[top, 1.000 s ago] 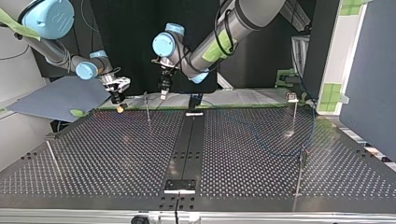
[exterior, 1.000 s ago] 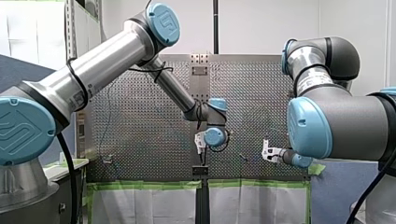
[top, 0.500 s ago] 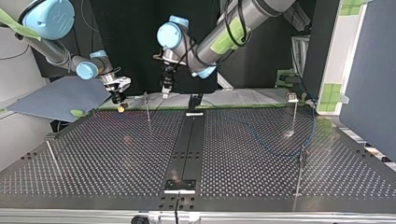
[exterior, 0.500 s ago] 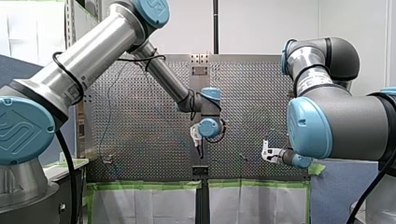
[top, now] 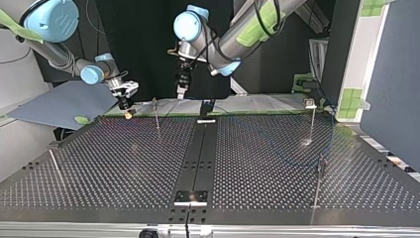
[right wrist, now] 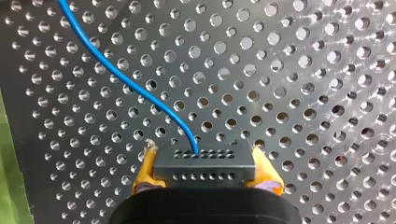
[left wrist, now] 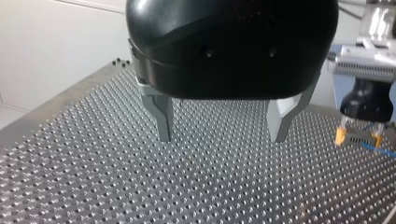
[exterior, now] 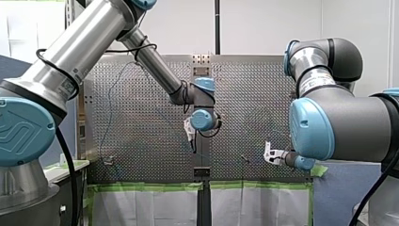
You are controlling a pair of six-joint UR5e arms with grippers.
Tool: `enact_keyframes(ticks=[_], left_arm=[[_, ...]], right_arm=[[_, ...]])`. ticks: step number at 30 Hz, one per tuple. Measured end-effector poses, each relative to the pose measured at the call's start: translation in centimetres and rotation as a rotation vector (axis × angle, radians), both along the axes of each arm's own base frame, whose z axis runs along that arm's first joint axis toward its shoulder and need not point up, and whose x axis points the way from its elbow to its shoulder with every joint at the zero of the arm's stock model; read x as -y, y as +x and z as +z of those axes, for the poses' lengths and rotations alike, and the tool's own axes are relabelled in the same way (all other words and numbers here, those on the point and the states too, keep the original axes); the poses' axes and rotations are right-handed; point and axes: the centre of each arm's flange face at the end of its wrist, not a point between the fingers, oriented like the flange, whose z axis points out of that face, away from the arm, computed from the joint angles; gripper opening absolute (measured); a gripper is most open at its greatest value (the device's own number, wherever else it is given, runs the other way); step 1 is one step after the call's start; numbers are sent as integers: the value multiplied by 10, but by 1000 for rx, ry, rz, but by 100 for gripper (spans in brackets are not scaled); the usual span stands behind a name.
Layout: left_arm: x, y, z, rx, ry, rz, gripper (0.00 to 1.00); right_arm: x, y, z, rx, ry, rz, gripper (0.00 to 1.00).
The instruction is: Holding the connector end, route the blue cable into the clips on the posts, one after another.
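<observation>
In the right wrist view my right gripper [right wrist: 204, 163] is shut on a black multi-pin connector [right wrist: 205, 173], yellow pads on both of its sides. The thin blue cable [right wrist: 130, 84] leaves the connector and curves away over the perforated plate. In the top view that gripper [top: 127, 114] hangs low by the table's far left edge. My left gripper [left wrist: 222, 135] is open and holds nothing. Its metal fingers [left wrist: 163, 121] hover above the plate, and it stands higher, near the middle [top: 181, 92]. Slack blue cable [top: 297, 162] lies faintly at the top view's right.
Thin posts stand on the perforated table [top: 124, 163]: one near my right gripper [top: 156, 115], one with a clip at the far right [top: 312, 121], one at the near right [top: 318, 186], one at the near left [top: 54, 166]. A black strip [top: 198, 148] runs down the middle.
My left arm has lifted its open gripper higher and, in the front view, shifted it leftward. My right gripper has stayed put with the connector.
</observation>
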Motion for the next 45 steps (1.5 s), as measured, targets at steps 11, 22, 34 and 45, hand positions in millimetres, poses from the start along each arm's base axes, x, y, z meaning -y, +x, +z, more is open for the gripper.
enact_keyframes(ticks=[11,22,34,45], left_arm=[[-30,-30,18,-31,12,1,100],[-57,-63,34,-72,-21,-33,100],[-83,-88,54,-41,-133,-48,100],[-110,-105,72,24,-231,-17,100]], right_arm=[[0,0,-1,-1,-1,4,0],[2,-13,-1,-32,-3,-13,0],[1,-17,42,-78,-44,-11,0],[-7,-15,89,-77,-94,-10,0]])
